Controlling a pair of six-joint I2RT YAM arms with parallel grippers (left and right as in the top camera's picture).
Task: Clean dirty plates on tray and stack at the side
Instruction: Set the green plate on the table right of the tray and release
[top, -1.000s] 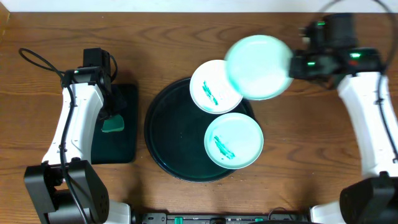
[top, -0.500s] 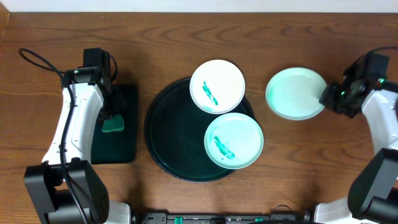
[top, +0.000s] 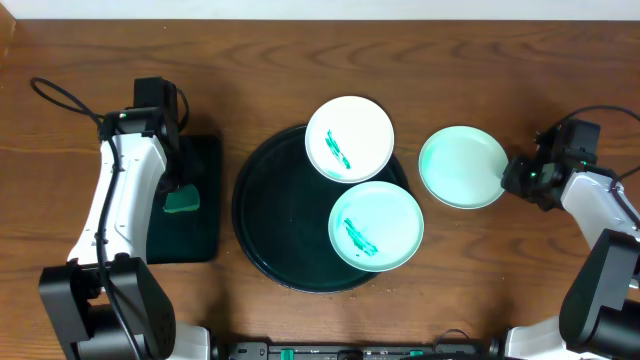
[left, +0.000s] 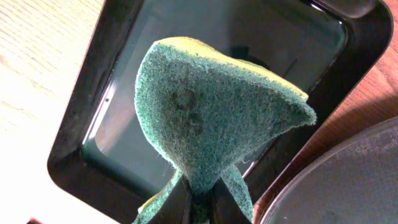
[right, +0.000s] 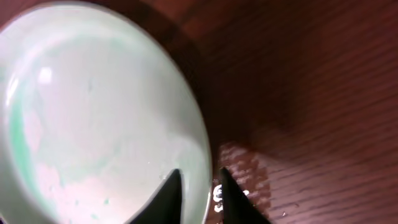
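The round dark tray (top: 272, 215) holds a white plate (top: 349, 138) on its far rim and a mint green plate (top: 376, 226) at its right; both have teal smears. A second mint green plate (top: 462, 166), without a smear, is on or just above the wood to the right of the tray. My right gripper (top: 512, 176) is opening at its right rim; in the right wrist view the fingers (right: 199, 186) straddle the plate's edge (right: 93, 112). My left gripper (left: 200, 205) is shut on a green sponge (left: 211, 112) (top: 182, 201) over the rectangular tray.
A smaller rectangular black tray (top: 200, 240) (left: 81, 143) lies left of the round tray, whose rim shows in the left wrist view (left: 348, 180). Bare wooden table surrounds both. A black cable (top: 60, 100) runs at the far left.
My right arm has carried the clean mint plate from high over the tray's far right edge down to the table right of the tray. The left arm has not moved.
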